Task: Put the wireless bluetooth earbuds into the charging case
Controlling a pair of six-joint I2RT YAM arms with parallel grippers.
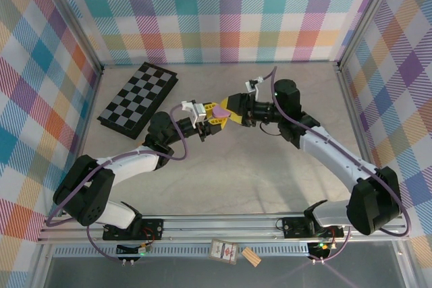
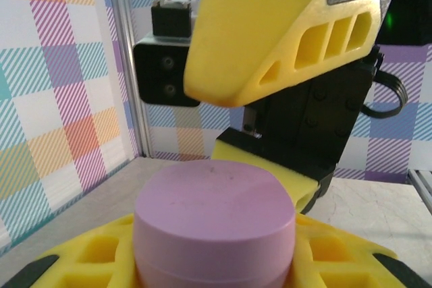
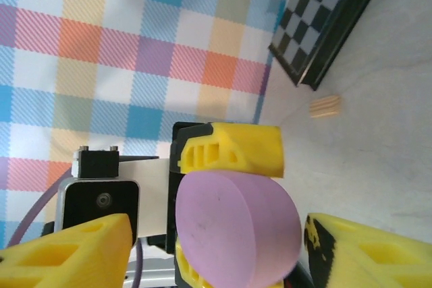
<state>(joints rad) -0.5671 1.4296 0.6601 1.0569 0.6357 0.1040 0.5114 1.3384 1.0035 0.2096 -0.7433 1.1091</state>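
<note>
L gripper (image 1: 216, 117) is clamping purple case (image 2: 214, 214), underside being cropped in wrist cams; R gripper (image 1: 231, 112) is holding jaws apart alongside.

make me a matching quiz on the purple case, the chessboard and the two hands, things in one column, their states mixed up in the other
1 purple case
2 chessboard
3 left hand
4 right hand

a open
b lying on the table, far left
c shut on the case
d gripped on two sides

Pairs: 1-d, 2-b, 3-c, 4-a
</note>
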